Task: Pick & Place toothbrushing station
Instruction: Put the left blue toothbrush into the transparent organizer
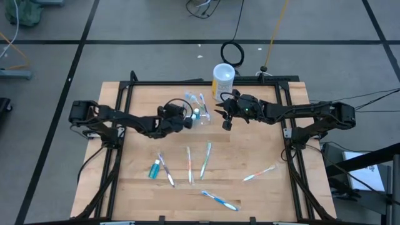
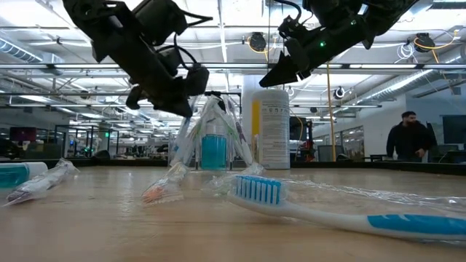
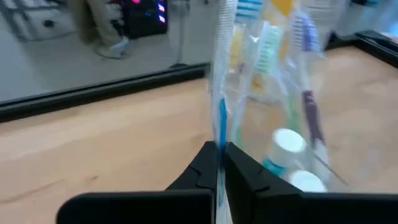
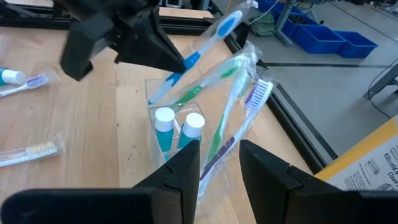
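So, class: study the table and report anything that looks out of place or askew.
Several wrapped toothbrushes and one teal tube lie scattered at odd angles on the table, outside the clear holder. The brushes already in the holder lean unevenly. The left claw is shut on a blue toothbrush at the holder; the right claw hovers open.

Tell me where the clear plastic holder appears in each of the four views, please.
High view: clear holder, centre, between both grippers.
Low view: holder, centre-left, beside the white canister.
Left wrist view: right half, past the fingers.
Right wrist view: centre.
Shared landmark: two teal tubes standing inside.
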You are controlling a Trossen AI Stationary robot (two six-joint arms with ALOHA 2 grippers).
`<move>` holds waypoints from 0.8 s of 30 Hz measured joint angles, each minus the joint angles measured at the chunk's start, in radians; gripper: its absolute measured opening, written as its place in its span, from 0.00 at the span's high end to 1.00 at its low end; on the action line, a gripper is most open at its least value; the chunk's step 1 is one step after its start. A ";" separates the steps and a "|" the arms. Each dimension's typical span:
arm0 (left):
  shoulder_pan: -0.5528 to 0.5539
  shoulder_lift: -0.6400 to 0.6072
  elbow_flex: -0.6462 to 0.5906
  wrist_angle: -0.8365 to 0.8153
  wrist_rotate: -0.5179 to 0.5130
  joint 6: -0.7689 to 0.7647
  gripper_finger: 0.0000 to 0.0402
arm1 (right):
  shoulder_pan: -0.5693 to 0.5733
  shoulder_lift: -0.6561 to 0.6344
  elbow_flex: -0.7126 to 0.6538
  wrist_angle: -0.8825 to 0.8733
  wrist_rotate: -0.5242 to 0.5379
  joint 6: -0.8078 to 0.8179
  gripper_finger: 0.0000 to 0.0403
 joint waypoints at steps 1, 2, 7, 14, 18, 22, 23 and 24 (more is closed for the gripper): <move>0.000 -0.007 0.000 -0.004 0.022 -0.001 0.97 | 0.000 0.000 0.000 0.000 0.000 0.000 0.74; 0.001 -0.010 0.000 -0.010 0.044 -0.009 0.96 | 0.000 0.000 0.000 0.000 0.000 0.000 0.74; 0.023 -0.011 0.000 -0.077 0.097 -0.082 0.94 | 0.000 0.000 0.000 0.000 0.000 0.000 0.74; 0.045 -0.010 0.000 -0.146 0.119 -0.080 0.96 | 0.000 0.000 0.000 0.000 0.000 0.000 0.74; 0.046 -0.010 0.000 -0.132 0.117 -0.063 0.87 | 0.000 0.000 0.000 -0.003 0.000 -0.001 0.74; 0.046 -0.010 0.000 -0.133 0.139 -0.048 0.79 | 0.000 0.000 0.000 -0.019 0.000 -0.002 0.74; 0.046 -0.010 0.000 -0.133 0.141 -0.047 0.77 | 0.000 0.000 0.000 -0.021 0.000 -0.002 0.74; 0.046 -0.010 0.000 -0.133 0.141 -0.046 0.75 | 0.000 0.000 0.000 -0.025 0.000 -0.003 0.74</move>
